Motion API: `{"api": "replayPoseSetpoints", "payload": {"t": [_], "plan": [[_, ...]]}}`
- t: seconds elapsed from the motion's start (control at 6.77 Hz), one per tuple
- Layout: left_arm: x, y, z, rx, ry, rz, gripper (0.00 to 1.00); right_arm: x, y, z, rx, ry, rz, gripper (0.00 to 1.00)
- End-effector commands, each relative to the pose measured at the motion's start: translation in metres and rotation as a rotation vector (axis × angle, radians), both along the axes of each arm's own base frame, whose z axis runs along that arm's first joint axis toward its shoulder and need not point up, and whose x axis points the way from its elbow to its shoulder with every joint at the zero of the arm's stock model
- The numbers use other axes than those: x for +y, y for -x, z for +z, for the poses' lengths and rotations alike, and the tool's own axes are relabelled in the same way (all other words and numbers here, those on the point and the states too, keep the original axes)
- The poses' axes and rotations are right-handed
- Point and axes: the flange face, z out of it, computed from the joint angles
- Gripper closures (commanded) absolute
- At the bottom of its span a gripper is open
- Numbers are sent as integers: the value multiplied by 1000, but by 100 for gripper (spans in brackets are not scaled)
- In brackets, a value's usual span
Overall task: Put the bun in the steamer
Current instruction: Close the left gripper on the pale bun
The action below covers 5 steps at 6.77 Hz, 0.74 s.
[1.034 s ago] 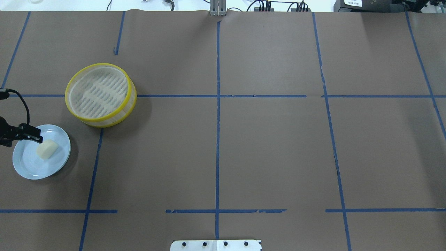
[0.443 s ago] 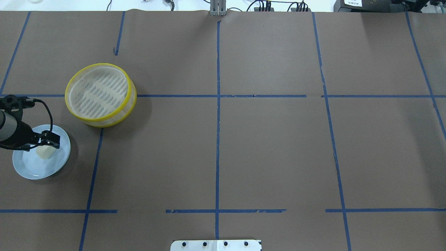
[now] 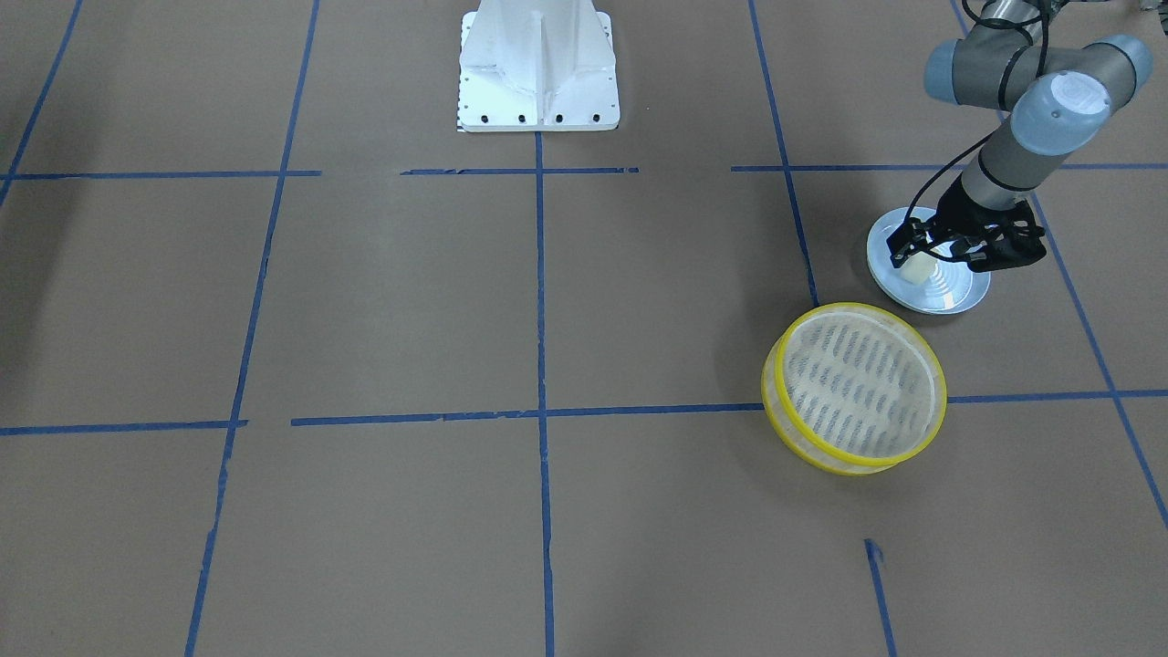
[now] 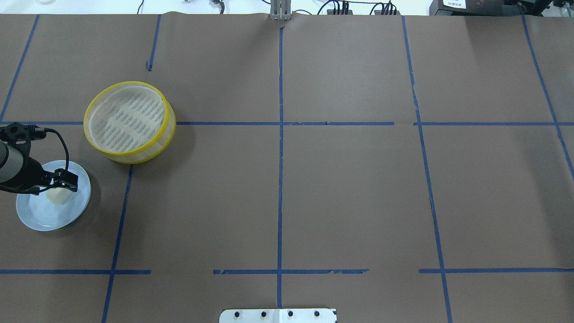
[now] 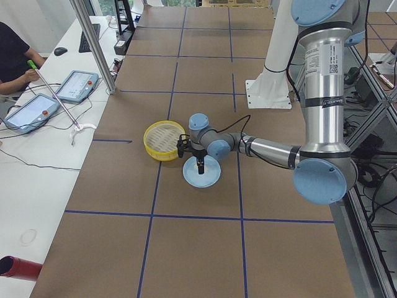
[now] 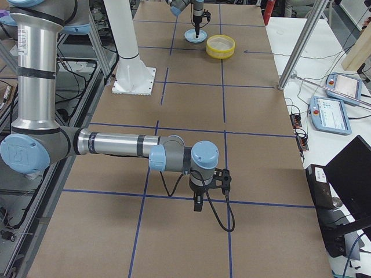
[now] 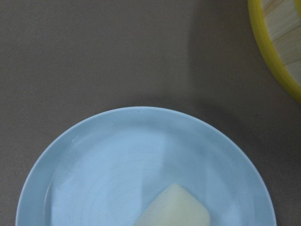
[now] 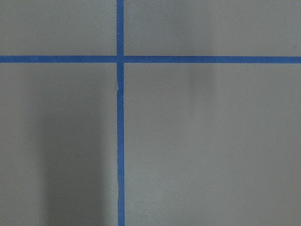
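Note:
The cream-white bun (image 4: 57,196) lies on a pale blue plate (image 4: 40,217) at the table's left. My left gripper (image 4: 63,186) hangs low over the plate with its fingers apart around the bun; it looks open (image 3: 935,260). The left wrist view shows the bun (image 7: 174,207) at its bottom edge on the plate (image 7: 117,155), with no fingers in frame. The yellow-rimmed steamer (image 4: 129,121) stands empty just beyond the plate, and also shows in the front view (image 3: 858,388). My right gripper (image 6: 197,205) shows only in the right side view, so I cannot tell its state.
Brown paper with blue tape lines covers the table. The robot's white base plate (image 3: 538,68) sits at the near middle edge. The steamer's yellow rim (image 7: 273,61) is close to the plate on the far side. The right wrist view shows only paper and tape.
My left gripper has come down lower over the bun, covering part of it. It has hardly moved in the last half second. Bun, plate and steamer have stayed put.

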Motion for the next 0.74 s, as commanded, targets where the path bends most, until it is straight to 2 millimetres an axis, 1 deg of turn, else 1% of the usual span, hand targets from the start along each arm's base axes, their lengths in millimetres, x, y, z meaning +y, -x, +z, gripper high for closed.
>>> {"api": "replayPoseSetpoints", "payload": {"t": [0.0,0.15,0.3,0.59], "plan": [[0,-1,3,3,0,3,1,0,0,0,0,-1,0,0],[0,-1,2,9,0,5,1,0,0,0,0,1,0,0],[1,-1,3,9,2,5,6,0,0,0,0,-1,0,0],[1,-1,5,7,5,5,10,0,0,0,0,1,0,0]]}}
